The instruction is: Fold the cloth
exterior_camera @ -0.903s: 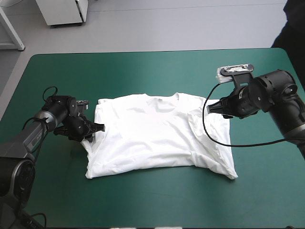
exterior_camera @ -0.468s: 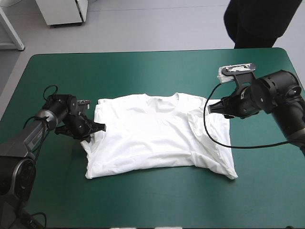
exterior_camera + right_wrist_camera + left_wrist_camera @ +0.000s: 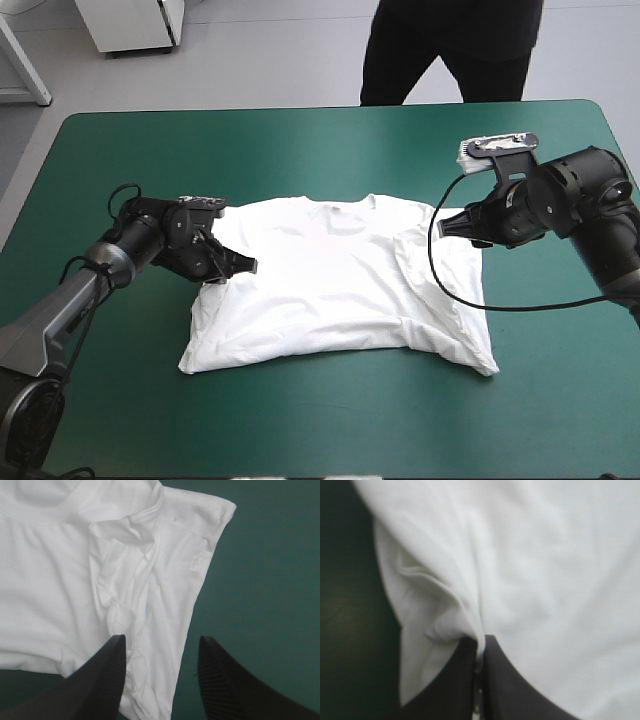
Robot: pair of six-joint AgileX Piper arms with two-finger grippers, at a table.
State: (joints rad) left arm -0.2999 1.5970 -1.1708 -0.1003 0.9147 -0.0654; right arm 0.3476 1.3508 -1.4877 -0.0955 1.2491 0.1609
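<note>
High view: T-shirt, white, spread mostly flat on the teal-green cover, collar toward the far edge. It lies between the two grippers.

Left gripper sits over the shirt's sleeve-side margin. In the left wrist view its black fingers are pressed together on a pleat of cloth. A ridge of fabric runs straight into the point where they meet, and bare cover lies off to one side of them.

Right gripper is at the opposite margin, raised, fingers spread and nothing in them. In the right wrist view the turned-in sleeve and side hem lie ahead of and under the gap, with bare cover ahead of the outer finger.

Judgement: the left pinch is there to carry that side in over the body, matching the sleeve already tucked near the right gripper. The right gripper looks poised to grasp or steady its edge.

Containers: none showing in any view.
</note>
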